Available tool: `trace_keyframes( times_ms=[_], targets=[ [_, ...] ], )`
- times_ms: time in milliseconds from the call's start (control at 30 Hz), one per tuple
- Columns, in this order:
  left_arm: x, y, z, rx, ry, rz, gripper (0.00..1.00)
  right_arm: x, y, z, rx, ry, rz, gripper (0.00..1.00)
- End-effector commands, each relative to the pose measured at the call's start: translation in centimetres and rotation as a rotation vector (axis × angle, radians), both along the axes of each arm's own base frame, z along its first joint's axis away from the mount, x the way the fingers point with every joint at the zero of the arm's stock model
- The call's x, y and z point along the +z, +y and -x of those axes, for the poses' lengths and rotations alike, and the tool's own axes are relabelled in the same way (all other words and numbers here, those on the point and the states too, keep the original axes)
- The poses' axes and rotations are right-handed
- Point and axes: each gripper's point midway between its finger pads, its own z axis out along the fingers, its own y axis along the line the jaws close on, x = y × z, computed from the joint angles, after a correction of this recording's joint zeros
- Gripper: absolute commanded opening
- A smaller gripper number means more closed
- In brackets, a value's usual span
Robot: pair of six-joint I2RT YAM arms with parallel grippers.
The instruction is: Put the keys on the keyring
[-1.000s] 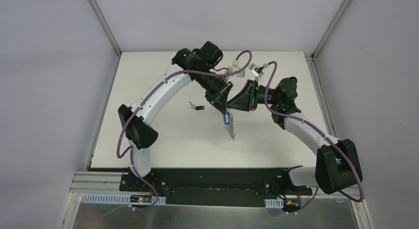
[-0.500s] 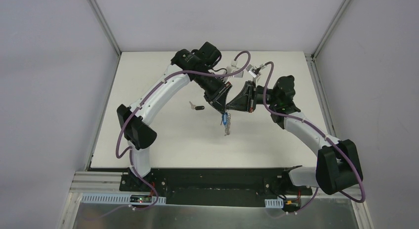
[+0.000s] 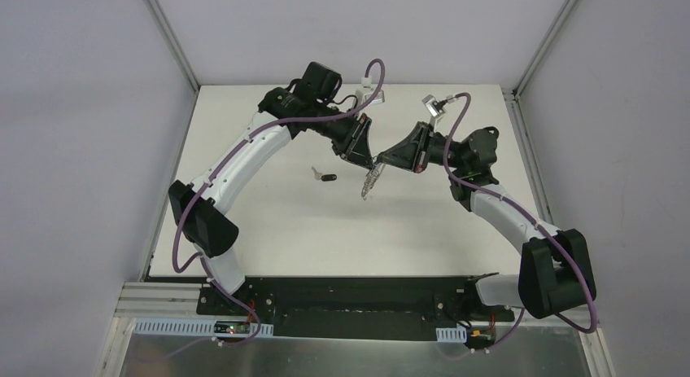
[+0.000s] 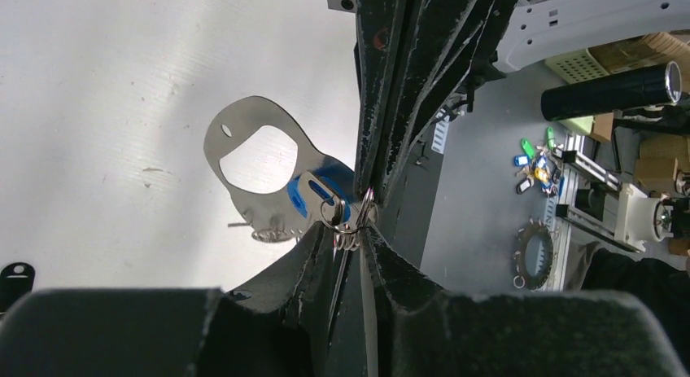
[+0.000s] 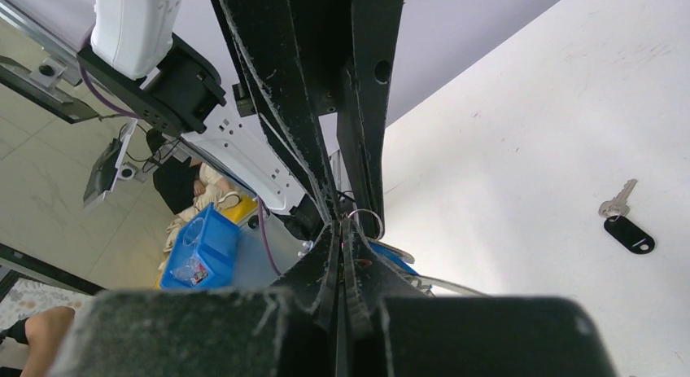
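Observation:
The keyring [image 3: 370,181], a pale silvery oval loop, hangs tilted above the table between both gripper tips. In the left wrist view the keyring [image 4: 260,112] carries the blue tag [image 4: 297,199] of one key on a small ring. My right gripper [image 3: 382,159] is shut on a small ring of the keyring, which shows at its tips [image 5: 340,226]. The jaws of my left gripper [image 3: 368,160] stand slightly apart, with the small rings lying between their tips [image 4: 351,230]. The black-headed key [image 3: 325,177] lies loose on the table, left of the grippers; it also shows in the right wrist view [image 5: 626,233].
The white table [image 3: 268,230] is bounded by metal frame posts at its back corners and a black rail at its near edge. Off the table are a blue bin [image 5: 195,247] and a black cylinder [image 4: 610,92] among clutter.
The left arm has swung back and left and its jaws have parted a little. The right gripper closed and stayed shut. The keyring has risen and now hangs tilted.

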Motion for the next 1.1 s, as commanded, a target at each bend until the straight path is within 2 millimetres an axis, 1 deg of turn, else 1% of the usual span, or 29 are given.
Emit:
trace_keyframes(
  times_ms=[0,167,400,567,867,967,1067],
  targets=[
    [2.0,-0.9,0.5,-0.038,-0.020,0.088,0.19,1.4,-0.2,0.3,-0.005,-0.050,-0.043,0.00],
    [2.2,-0.6,0.9,-0.045,-0.027,0.089,0.19,1.4,-0.5,0.1,-0.012,-0.053,-0.041,0.00],
    [2.2,1.4,2.1,-0.095,-0.122,0.027,0.19,1.8,-0.8,0.3,-0.001,-0.076,-0.037,0.00],
    [2.8,2.1,2.5,-0.131,-0.185,0.023,0.21,1.8,-0.8,0.7,0.022,-0.086,-0.029,0.00],
    [4.0,0.9,1.4,-0.133,-0.267,0.075,0.34,1.5,-0.7,1.3,0.057,-0.085,-0.017,0.00],
    [4.0,0.4,1.2,-0.136,-0.287,0.079,0.38,1.4,-0.7,1.4,0.061,-0.085,-0.015,0.00],
    [4.0,-0.1,1.1,-0.141,-0.306,0.080,0.40,1.3,-0.6,1.5,0.068,-0.080,-0.013,0.00]
  ],
)
